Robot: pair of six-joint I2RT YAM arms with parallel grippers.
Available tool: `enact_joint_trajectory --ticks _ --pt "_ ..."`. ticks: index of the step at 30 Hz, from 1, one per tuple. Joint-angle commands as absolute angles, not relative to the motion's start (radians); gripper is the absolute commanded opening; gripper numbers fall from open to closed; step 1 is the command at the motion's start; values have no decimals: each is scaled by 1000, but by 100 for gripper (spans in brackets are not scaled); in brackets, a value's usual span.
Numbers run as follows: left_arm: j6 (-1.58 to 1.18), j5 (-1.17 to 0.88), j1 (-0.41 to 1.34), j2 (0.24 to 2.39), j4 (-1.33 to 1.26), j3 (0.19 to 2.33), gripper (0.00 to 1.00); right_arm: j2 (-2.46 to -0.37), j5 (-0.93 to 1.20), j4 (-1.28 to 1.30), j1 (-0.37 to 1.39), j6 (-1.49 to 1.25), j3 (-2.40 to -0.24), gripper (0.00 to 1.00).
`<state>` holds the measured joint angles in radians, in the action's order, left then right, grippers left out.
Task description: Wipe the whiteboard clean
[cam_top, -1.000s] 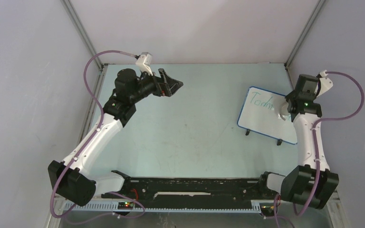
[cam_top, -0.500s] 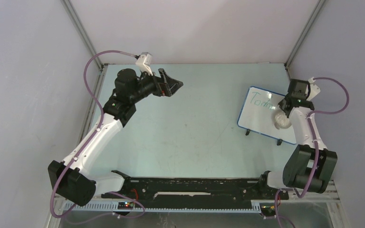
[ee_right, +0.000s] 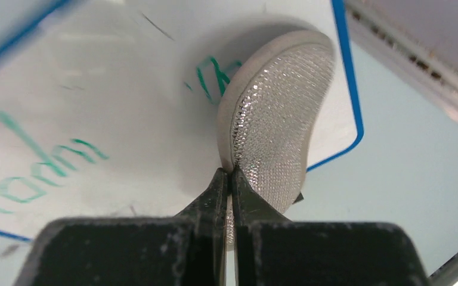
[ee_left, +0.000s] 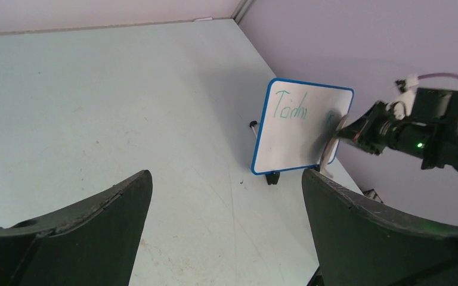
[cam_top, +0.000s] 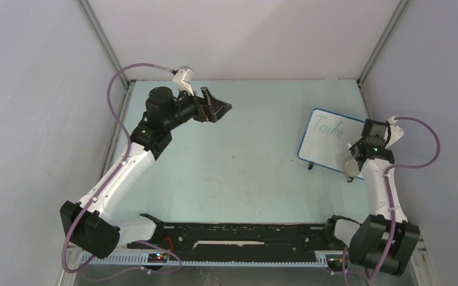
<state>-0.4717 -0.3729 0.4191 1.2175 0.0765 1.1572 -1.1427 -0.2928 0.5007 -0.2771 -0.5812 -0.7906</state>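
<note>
The whiteboard (cam_top: 327, 148), blue-rimmed on small black feet, stands tilted at the right of the table. Green handwriting (cam_top: 327, 127) sits on its far part. My right gripper (cam_top: 352, 165) is shut on the grey-beige oval sponge pad (cam_top: 350, 170) and presses it on the board's near right corner. In the right wrist view the pad (ee_right: 277, 113) is tilted up on its edge against the board (ee_right: 107, 83), pinched by its edge in my gripper (ee_right: 231, 174), with a green mark (ee_right: 210, 72) beside it. My left gripper (cam_top: 220, 108) is open and empty, high at the far left. Its view shows the board (ee_left: 295, 134).
The table (cam_top: 244, 161) is pale green with grey walls on three sides. A black rail (cam_top: 232, 233) runs along the near edge between the arm bases. The right wall stands close behind the whiteboard.
My right gripper has dragged the sponge pad across the board toward its near right corner, and the arm has folded back toward its base. The left arm has barely moved.
</note>
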Motion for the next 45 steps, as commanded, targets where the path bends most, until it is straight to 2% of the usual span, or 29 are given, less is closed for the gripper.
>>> enact_joint_trajectory --ticks 1,17,24,35,42,45 --pt "-485 -390 446 1191 48 1123 98 -1057 -340 522 -294 -522 -925 0" --pt "-497 -385 552 1247 48 1117 98 -1329 -243 549 -331 -584 -1185 0" --pt "-512 -398 602 1267 48 1119 98 -1380 -301 619 -296 -614 -1159 0" --pt "-531 -409 658 1266 42 1115 98 -1246 -273 605 -325 -622 -877 0" --pt "-522 -400 658 1265 53 1120 98 -1075 -316 652 -422 -513 -971 0" --pt "-529 -408 657 1265 50 1120 98 -1076 -308 637 -430 -492 -1034 0"
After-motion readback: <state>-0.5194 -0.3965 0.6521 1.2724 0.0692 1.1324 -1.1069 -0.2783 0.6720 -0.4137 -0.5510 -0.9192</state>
